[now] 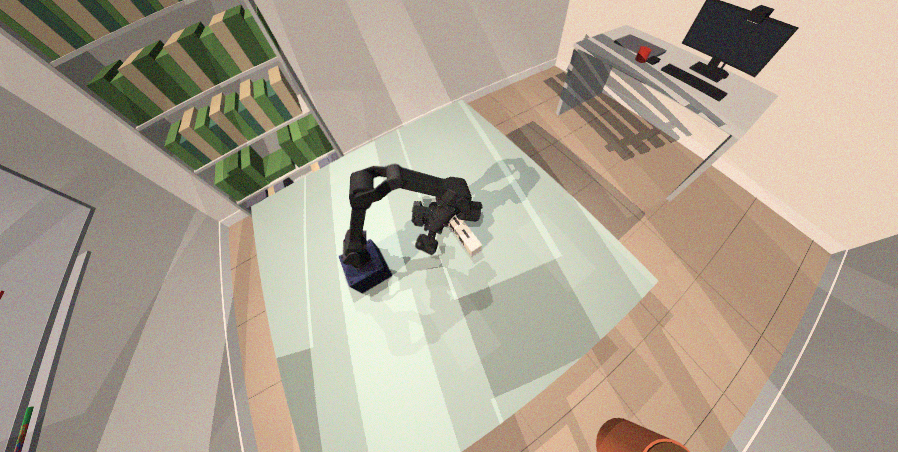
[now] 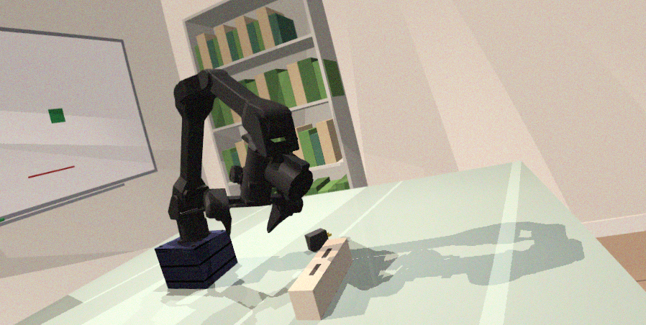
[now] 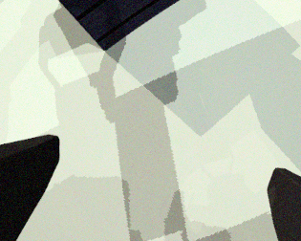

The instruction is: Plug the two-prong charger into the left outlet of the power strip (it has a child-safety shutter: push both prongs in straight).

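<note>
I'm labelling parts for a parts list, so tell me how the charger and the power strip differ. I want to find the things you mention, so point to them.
The charger [image 2: 316, 239] is dark; the power strip [image 1: 466, 237] [image 2: 319, 280] is pale. The charger is small and blocky, while the power strip is larger and elongated. The charger has brass-coloured prongs sticking out, whereas the power strip has dark slots in its top. Both rest on the tabletop, outside the hand.

Tabletop: pale green, with lighter stripes and grey shadows, spreading beneath the raised pincer
Arm base: dark blue block, left of and lower than the pincer in the top view, at the upper edge of the wrist view
Power strip: pale, long, slots upward, right of the pincer's tips in the exterior view
Charger: black, right of the pincer's tips in the exterior view, by the strip's far end; contact between them unclear
</note>
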{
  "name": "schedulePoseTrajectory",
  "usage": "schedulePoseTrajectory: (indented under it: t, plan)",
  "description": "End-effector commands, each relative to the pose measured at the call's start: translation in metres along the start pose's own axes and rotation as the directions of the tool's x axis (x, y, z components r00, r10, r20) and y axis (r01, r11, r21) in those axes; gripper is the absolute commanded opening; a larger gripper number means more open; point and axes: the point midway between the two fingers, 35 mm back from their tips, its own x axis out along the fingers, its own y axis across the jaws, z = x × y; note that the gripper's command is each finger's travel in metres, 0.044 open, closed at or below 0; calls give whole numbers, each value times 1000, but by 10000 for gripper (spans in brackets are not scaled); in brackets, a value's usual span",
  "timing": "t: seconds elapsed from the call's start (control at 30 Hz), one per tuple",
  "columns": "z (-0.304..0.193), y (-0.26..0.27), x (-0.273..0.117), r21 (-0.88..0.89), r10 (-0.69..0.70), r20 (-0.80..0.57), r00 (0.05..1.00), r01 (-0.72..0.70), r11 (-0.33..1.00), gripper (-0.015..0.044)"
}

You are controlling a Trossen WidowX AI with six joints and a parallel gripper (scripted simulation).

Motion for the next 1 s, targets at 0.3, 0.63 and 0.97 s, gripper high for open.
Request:
schedulePoseTrajectory:
  t: [0.3, 0.63, 0.97]
  plan:
    - [2, -18, 4, 147, 10, -65, 998, -1, 989, 440]
    - [7, -38, 8, 312, 13, -139, 990, 31, 950, 440]
    - [12, -59, 12, 459, 6, -210, 978, 93, 883, 440]
